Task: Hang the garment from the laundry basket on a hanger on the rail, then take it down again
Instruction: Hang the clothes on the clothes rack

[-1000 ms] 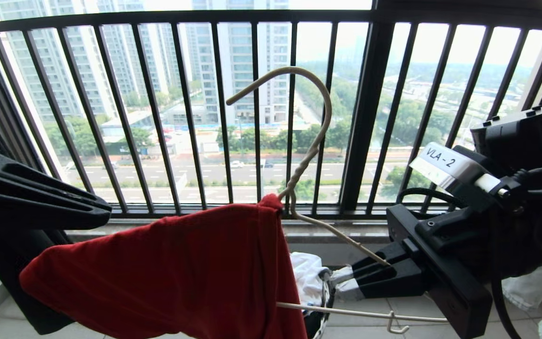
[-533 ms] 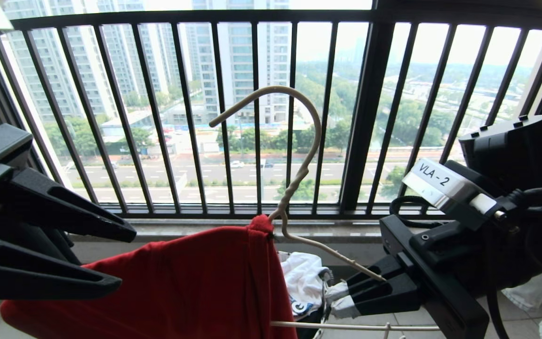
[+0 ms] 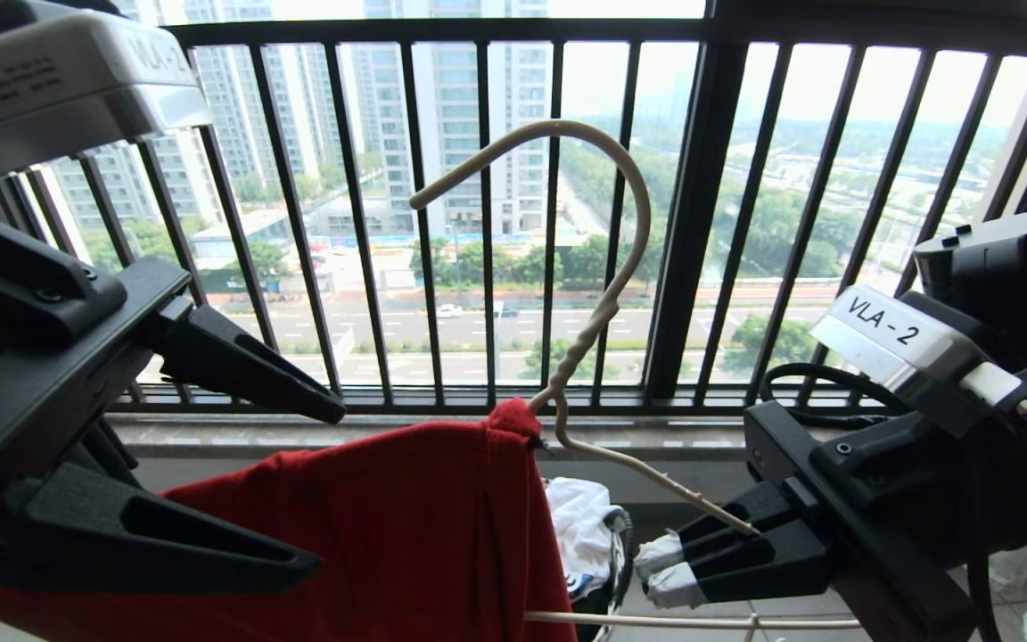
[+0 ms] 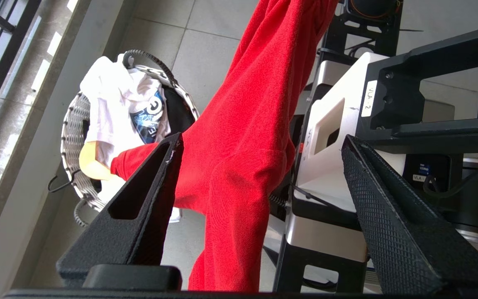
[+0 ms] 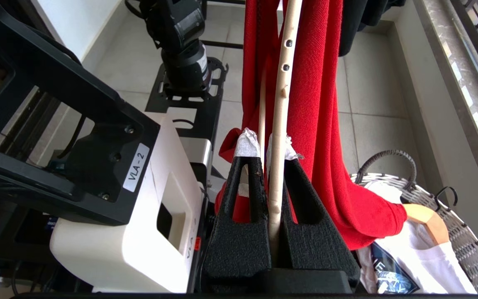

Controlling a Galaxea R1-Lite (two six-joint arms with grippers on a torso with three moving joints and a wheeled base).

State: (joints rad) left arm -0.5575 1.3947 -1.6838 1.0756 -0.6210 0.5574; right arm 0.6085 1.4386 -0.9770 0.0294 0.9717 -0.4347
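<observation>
right gripper point(image 3: 661, 566): clenched on the hanger's bare shoulder wire, taped fingertips point(image 5: 247, 143) either side of it; arm comes in from the right of the head view, label "VLA - 2" on the wrist.
left gripper point(image 3: 322, 486): released, jaws spread wide, nothing between them; sits at the left of the head view, close to the camera, just beside the red cloth but not gripping it.
left gripper, wrist view point(image 4: 259, 143): both black fingers point(image 4: 147, 195) apart, red fabric hanging in the gap behind them; contact with the cloth cannot be told.
hanger point(image 3: 607, 267): cream-white wire, hook up and pointing left in front of the railing, hooked on nothing; lower bar runs level near the bottom edge.
garment point(image 3: 406, 517): red T-shirt, on the hanger's left shoulder only, bunched at the neck twist, draping down and left; right shoulder wire bare. Print not visible.
garment, right wrist view point(image 5: 318, 104): hangs in long folds alongside the hanger wire point(image 5: 280, 108), lower end reaching the basket.
laundry basket point(image 4: 71, 137): white woven, dark rim, on the tiled floor by the balcony wall, below the hanger.
basket contents: white garment point(image 4: 114, 99) with blue print, a wood hanger point(image 5: 425, 220) on top.
balcony railing point(image 3: 701, 223): black bars, directly behind the hanger; city view beyond.
rail: not in any view.
</observation>
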